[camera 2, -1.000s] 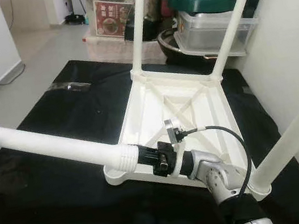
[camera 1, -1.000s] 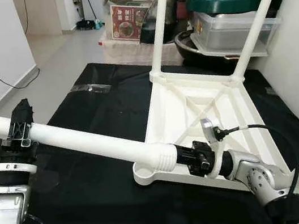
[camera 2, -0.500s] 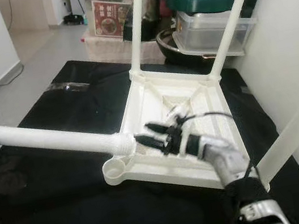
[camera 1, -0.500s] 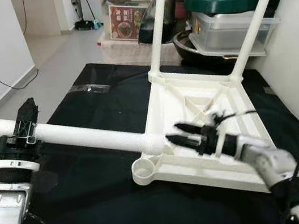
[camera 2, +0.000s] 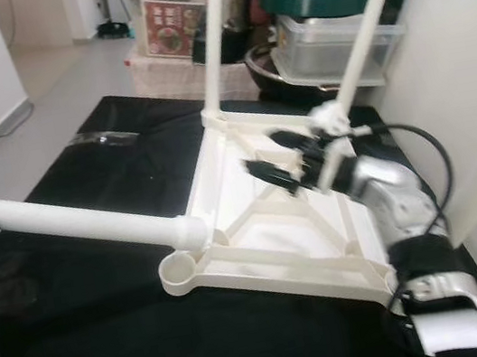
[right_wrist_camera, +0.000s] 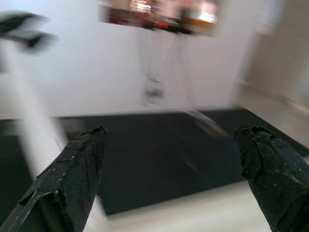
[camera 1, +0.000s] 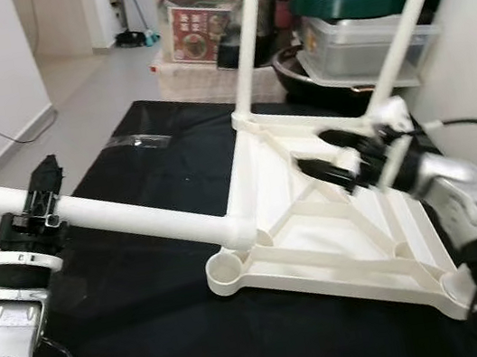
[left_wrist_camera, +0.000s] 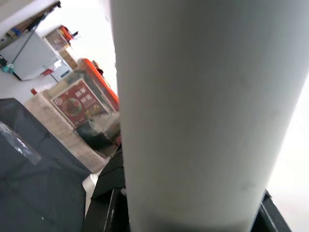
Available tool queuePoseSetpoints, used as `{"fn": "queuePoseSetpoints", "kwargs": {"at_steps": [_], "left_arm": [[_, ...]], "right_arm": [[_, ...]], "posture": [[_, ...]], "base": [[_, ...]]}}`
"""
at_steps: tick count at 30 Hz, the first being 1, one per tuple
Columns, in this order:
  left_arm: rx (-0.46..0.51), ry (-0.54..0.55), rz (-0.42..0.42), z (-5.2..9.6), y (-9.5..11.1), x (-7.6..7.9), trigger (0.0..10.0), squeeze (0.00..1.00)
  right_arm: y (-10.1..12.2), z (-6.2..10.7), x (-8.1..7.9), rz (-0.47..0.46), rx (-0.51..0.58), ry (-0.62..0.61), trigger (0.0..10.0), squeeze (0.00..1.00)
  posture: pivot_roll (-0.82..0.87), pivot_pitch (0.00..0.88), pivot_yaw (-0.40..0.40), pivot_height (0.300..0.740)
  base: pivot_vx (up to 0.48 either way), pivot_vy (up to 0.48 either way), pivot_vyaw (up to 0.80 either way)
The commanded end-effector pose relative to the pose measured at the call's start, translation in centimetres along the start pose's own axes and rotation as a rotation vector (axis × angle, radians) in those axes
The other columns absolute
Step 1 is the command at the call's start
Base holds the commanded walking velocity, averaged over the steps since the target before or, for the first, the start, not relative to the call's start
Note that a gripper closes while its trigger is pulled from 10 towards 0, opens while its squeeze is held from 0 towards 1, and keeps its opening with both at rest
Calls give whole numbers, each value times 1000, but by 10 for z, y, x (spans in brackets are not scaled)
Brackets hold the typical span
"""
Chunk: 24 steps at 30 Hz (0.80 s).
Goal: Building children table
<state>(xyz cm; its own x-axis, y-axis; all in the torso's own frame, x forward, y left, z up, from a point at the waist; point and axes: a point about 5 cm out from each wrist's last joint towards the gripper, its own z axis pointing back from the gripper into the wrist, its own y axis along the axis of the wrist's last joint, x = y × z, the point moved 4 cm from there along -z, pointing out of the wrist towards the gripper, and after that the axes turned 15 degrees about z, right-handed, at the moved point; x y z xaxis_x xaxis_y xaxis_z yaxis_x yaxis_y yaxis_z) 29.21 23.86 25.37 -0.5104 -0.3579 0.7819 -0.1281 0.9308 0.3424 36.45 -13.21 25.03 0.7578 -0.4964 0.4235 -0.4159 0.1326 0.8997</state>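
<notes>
You had the children's table (camera 1: 337,217) lying upside down on the black mat (camera 1: 155,339), two legs already standing up at its far corners. The loose leg (camera 1: 135,219) lay nearly level, its ribbed end just beside the empty socket (camera 1: 227,272) at the near corner but not in it. Your left gripper (camera 1: 38,212) had its jaws clamped on that leg far from the tip, so small wrist errors would have swung the end wide. Your right gripper (camera 1: 331,156), jaws spread and holding nothing, hovered over the table's underside. The sound move, I judged, was to steady the frame with the right, tip the leg upright over the socket, then press straight down.
</notes>
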Motion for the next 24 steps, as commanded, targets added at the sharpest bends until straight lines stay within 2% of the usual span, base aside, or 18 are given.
{"fn": "queuePoseSetpoints", "kwargs": {"at_steps": [1,2,3,4,5,6,7,10,11,12,21,24], "left_arm": [[-13,3,-6,-1,-4,-2,0,0],[-13,3,-6,-1,-4,-2,0,0],[-21,6,-10,-3,-7,-2,0,0],[-29,7,-16,-4,-11,-2,0,0],[-29,7,-16,-4,-11,-2,0,0],[-34,8,-19,-4,-13,-2,0,0],[-34,8,-19,-4,-13,-2,0,0],[-45,5,-33,-5,-15,-1,0,0],[-45,5,-33,-5,-15,-1,0,0],[-49,4,-38,-5,-16,0,0,0],[-70,2,-47,-8,-22,-1,0,0],[-99,-3,-54,-12,-29,-1,0,0]], "right_arm": [[3,-10,-11,-6,-12,56,10000,1000],[3,-10,-11,-6,-12,56,10000,1000],[0,-29,-29,-7,-58,114,10000,690],[-1,-45,-47,-32,-80,163,10000,0],[-1,-45,-47,-32,-80,163,10000,0],[-1,-54,-58,-47,-94,189,10000,0],[-1,-54,-58,-47,-94,189,10000,0],[-4,-71,-88,-93,-115,275,10000,0],[-4,-71,-88,-93,-115,275,10000,0],[-7,-73,-96,-99,-130,300,10000,0],[-17,-78,-110,-82,-187,332,10000,0],[-23,-87,-118,-11,-247,354,10000,0]], "posture": [[147,0,-113,740],[147,0,-113,740],[154,0,-114,740],[163,0,-118,740],[163,0,-118,740],[163,0,-118,740],[163,0,-118,740],[166,0,-118,740],[166,0,-118,740],[166,0,-118,740],[157,0,-108,740],[145,0,-102,740]], "base": [[0,0,0],[0,0,0],[0,0,0],[0,0,0],[0,0,0],[0,0,0],[0,0,0],[0,0,0],[0,0,0],[0,0,0],[0,0,0],[0,0,0]]}}
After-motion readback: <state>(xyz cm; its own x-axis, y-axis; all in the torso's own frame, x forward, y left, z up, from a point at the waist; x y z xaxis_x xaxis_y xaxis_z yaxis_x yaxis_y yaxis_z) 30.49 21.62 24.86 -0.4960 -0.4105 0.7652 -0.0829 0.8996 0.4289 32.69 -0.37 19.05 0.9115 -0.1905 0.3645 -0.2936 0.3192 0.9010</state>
